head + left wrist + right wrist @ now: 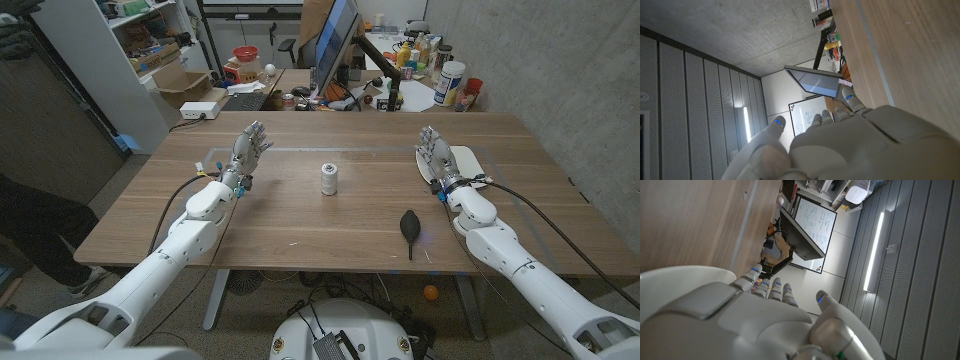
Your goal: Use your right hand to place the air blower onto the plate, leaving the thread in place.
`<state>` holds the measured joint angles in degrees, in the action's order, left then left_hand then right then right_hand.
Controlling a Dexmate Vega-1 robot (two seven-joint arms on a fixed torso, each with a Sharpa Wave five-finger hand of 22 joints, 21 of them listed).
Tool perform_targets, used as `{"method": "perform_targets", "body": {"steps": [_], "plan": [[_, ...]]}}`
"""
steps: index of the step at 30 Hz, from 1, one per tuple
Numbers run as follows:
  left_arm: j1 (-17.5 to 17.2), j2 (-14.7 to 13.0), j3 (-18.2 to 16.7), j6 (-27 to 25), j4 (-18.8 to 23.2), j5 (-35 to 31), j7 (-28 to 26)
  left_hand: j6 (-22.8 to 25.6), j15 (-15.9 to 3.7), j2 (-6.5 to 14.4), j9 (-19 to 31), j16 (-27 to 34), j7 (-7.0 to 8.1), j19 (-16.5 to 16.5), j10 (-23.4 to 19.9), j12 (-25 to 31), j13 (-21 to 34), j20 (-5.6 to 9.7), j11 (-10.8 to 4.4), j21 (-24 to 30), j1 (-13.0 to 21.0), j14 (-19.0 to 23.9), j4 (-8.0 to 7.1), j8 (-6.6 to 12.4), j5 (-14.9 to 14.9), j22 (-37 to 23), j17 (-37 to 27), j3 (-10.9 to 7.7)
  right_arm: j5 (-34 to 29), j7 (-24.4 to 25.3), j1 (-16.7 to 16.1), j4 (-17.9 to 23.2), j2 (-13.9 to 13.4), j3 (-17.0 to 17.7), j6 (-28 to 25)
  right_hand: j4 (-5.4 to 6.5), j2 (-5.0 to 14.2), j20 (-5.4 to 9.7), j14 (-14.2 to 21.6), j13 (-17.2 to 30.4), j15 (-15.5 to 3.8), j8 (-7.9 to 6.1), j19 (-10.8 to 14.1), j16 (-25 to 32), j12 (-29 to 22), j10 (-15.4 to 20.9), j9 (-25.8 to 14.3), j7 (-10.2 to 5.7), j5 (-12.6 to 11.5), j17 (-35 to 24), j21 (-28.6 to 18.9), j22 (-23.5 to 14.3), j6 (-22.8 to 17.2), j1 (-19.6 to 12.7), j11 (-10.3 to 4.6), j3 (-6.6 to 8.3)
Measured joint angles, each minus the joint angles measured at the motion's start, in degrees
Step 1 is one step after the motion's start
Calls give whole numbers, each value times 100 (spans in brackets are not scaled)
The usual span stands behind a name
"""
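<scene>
The black air blower [410, 226] lies on the wooden table near the front, its nozzle pointing toward the front edge. A white spool of thread [330, 179] stands upright at the table's middle. The white plate [466, 163] sits at the right, partly hidden by my right hand [434, 155], which is raised over the plate's left rim, fingers apart, holding nothing. The plate's rim [675, 274] also shows just past the right hand [750, 315] in the right wrist view. My left hand [246, 153] stands at the left, fingers spread and empty; its palm [840, 145] shows in the left wrist view.
A strip of grey tape lies beside the left hand. Behind the table's far edge are a monitor [335, 40], bottles and jars [449, 84] and a cluttered desk. A dark-clothed person [30, 225] stands at the picture's left edge.
</scene>
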<state>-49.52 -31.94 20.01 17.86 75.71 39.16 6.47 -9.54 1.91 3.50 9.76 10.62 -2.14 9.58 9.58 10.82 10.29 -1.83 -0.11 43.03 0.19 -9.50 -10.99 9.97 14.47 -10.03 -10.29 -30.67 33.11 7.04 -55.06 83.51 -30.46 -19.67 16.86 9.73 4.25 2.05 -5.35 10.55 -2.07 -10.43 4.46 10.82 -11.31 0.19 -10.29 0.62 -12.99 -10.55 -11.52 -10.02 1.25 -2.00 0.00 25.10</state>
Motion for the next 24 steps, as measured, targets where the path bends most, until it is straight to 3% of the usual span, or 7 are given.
{"method": "perform_targets", "body": {"steps": [3,4,6,13,20,24], "plan": [[-42,-54,-28,0,50,0,0,0,0,0,0,0,0,0,0,0,0,0,0,0,0,0,0,21,0,0,0,0,-91,218,0,0,0,0,-36,0,0,0,0,0,0,0,0,11,0,0,0,0,0,0,0,0,0,0,0,0],[-72,-77,-37,56,87,119,264,0,0,0,0,0,0,0,0,0,0,0,0,0,0,0,0,22,0,0,0,0,-134,320,-412,687,-78,63,-62,0,0,0,0,0,0,0,0,25,0,0,0,0,0,0,0,0,0,0,0,0],[-108,-112,-53,80,138,154,351,0,0,0,0,0,0,0,0,0,0,0,0,0,0,0,0,22,0,0,0,0,-182,429,-543,964,-103,87,-90,-15,0,1,0,0,0,0,3,26,0,0,0,0,0,0,0,0,0,0,0,15],[-173,-197,-105,143,253,184,435,1,0,0,-1,0,0,20,0,21,0,-20,0,0,0,0,0,21,0,1,0,0,-276,567,-580,1173,-127,99,-162,-72,37,12,461,26,62,-99,401,118,-88,356,1,84,0,16,-114,1,-252,-37,190,72],[-123,-197,-111,190,265,117,425,1,0,0,-1,22,0,19,0,44,0,-21,0,0,0,0,0,44,0,1,1,0,-314,534,-429,1195,-226,146,-233,-322,120,17,692,26,157,-116,536,132,-157,659,1,174,50,43,-123,1,-446,-216,288,123],[-74,-181,-82,211,231,63,415,1,0,0,-1,22,0,19,0,44,-1,-21,0,0,0,0,0,44,0,1,1,1,-343,458,-347,1192,-323,186,-241,-360,142,10,732,26,134,-154,543,131,-177,659,1,174,71,56,-123,1,-485,-265,288,132]]}}
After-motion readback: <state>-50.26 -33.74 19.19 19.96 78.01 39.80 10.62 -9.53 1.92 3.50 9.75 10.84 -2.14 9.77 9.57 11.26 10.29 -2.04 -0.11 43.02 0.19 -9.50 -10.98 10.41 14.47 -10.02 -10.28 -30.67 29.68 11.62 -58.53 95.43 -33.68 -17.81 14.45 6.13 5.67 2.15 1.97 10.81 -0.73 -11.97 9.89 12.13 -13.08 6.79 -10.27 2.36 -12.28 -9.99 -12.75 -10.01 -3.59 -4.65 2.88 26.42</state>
